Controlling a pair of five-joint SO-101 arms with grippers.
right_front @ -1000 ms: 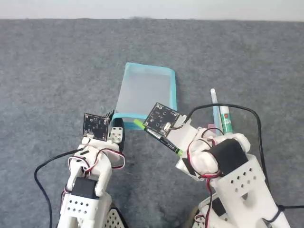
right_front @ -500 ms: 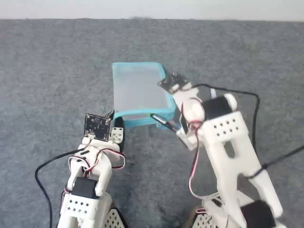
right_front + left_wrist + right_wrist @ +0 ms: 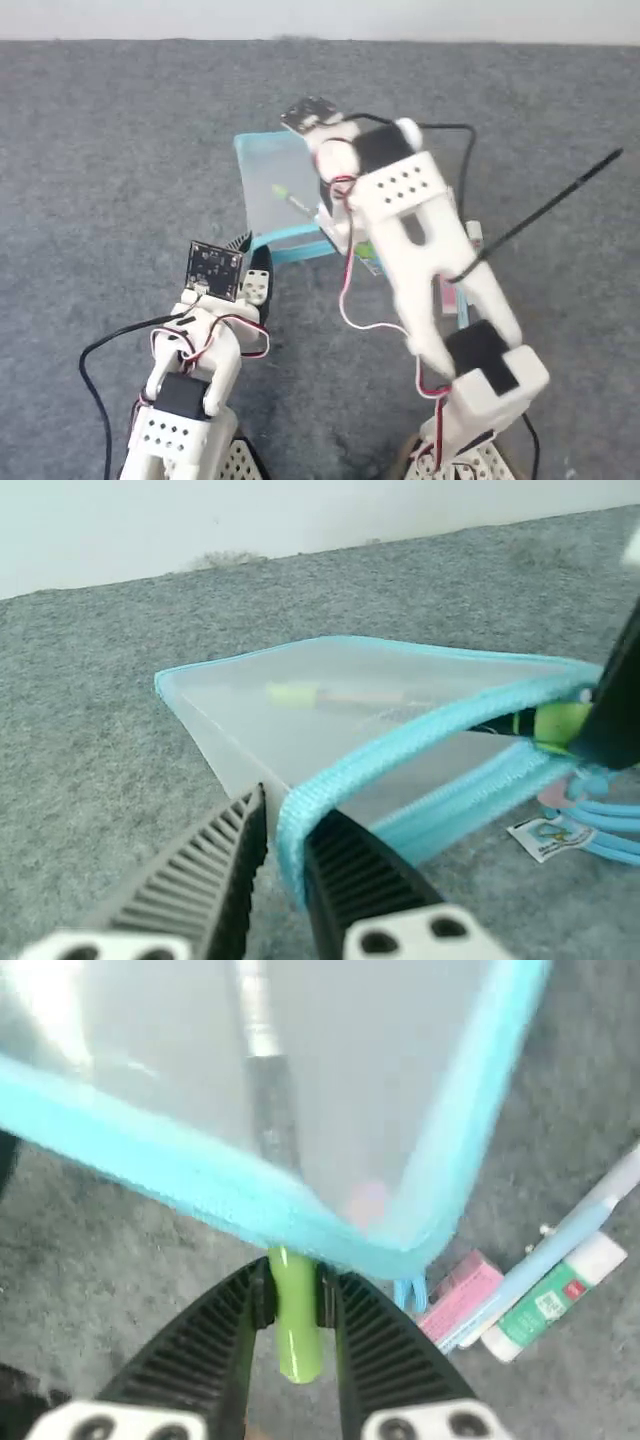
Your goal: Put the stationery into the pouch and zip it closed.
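Pouch (image 3: 330, 705) lies mid-table, its mouth rim pinched by the left gripper (image 3: 285, 815). The right gripper (image 3: 293, 1285) clamps the tail of the green-tipped pen (image 3: 294, 1345) — long axis pointing straight into the mouth, barrel mostly inside.

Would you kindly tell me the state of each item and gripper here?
pouch: unzipped, mouth lifted open.
green pen: partway inside the pouch, tail outside.
left gripper: shut on the pouch rim.
right gripper: shut on the green pen.
pink eraser: lying outside the pouch.
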